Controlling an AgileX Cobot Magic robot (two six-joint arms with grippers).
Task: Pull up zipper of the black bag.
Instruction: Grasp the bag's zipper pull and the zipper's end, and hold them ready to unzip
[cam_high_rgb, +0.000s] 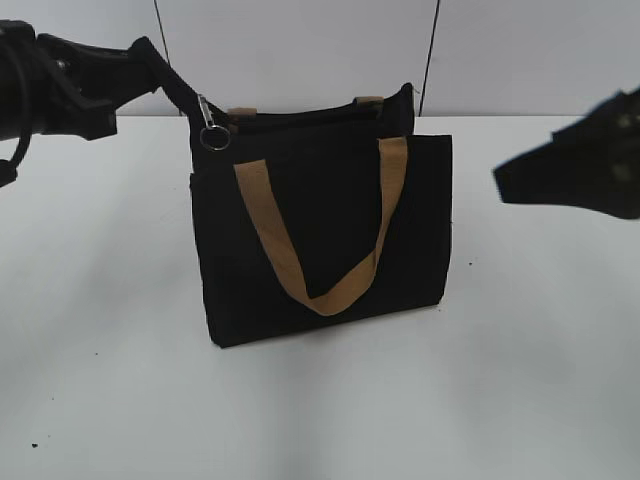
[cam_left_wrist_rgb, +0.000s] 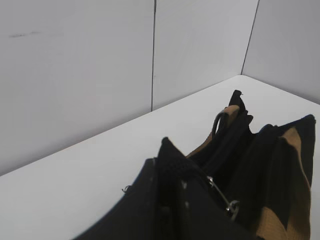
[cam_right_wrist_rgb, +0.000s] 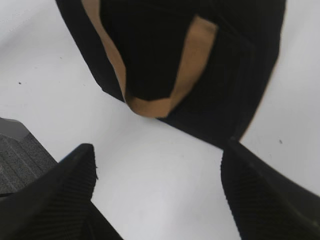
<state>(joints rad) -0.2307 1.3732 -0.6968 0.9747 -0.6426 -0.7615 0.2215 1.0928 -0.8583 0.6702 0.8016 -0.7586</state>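
Observation:
The black bag (cam_high_rgb: 320, 200) stands upright mid-table, its tan strap handle hanging down the front. The zipper (cam_high_rgb: 300, 112) runs along its top edge, and its silver pull tab (cam_high_rgb: 213, 132) with a ring hangs at the top left corner. My left gripper (cam_high_rgb: 172, 82) is shut on the black fabric at that corner, just above the pull tab. In the left wrist view the gripper (cam_left_wrist_rgb: 170, 165) pinches the bag's (cam_left_wrist_rgb: 270, 165) corner, with the pull tab (cam_left_wrist_rgb: 225, 197) beside it. My right gripper (cam_high_rgb: 520, 175) is open and empty, off to the bag's right. Its fingers (cam_right_wrist_rgb: 157, 165) hover over bare table below the bag (cam_right_wrist_rgb: 150, 45).
The white table (cam_high_rgb: 320, 400) is backed by white wall panels (cam_high_rgb: 300, 50). In the right wrist view the table's edge and grey floor (cam_right_wrist_rgb: 20, 150) show at the lower left.

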